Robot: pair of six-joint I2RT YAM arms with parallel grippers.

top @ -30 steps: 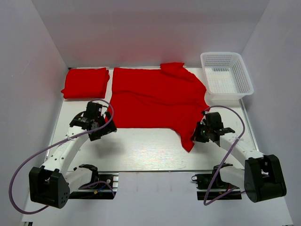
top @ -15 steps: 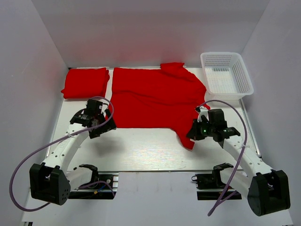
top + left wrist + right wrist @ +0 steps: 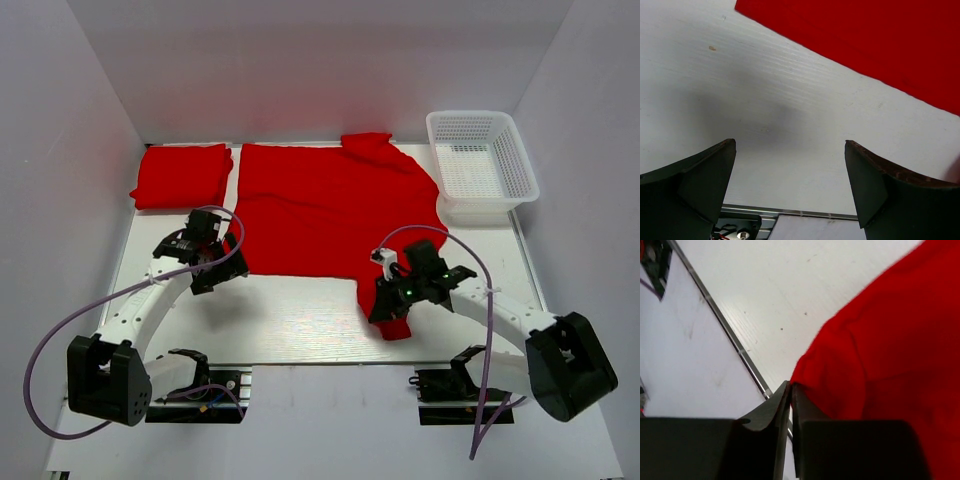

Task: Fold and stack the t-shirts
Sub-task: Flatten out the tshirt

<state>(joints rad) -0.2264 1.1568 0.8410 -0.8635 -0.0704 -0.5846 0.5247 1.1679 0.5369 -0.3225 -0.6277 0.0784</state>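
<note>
A large red t-shirt [image 3: 330, 210] lies spread on the white table [image 3: 300, 320]. A second red t-shirt [image 3: 182, 175] lies folded at the back left. My right gripper [image 3: 386, 306] is shut on the spread shirt's near-right corner, which hangs bunched below it. In the right wrist view the jaws [image 3: 790, 385] pinch the red cloth's edge [image 3: 890, 350] over the table's front rail. My left gripper [image 3: 222, 272] is open and empty just off the shirt's near-left corner. In the left wrist view the fingers [image 3: 790, 142] stand wide apart over bare table, the shirt's hem [image 3: 880, 40] beyond them.
A white plastic mesh basket [image 3: 482, 160] stands at the back right, touching the table's right edge. White walls close in the left, back and right sides. The table's metal front rail [image 3: 730, 335] runs just under my right gripper.
My right gripper has moved left and toward the near edge, dragging the shirt's near-right corner with it. My left gripper has shifted only slightly and stays open.
</note>
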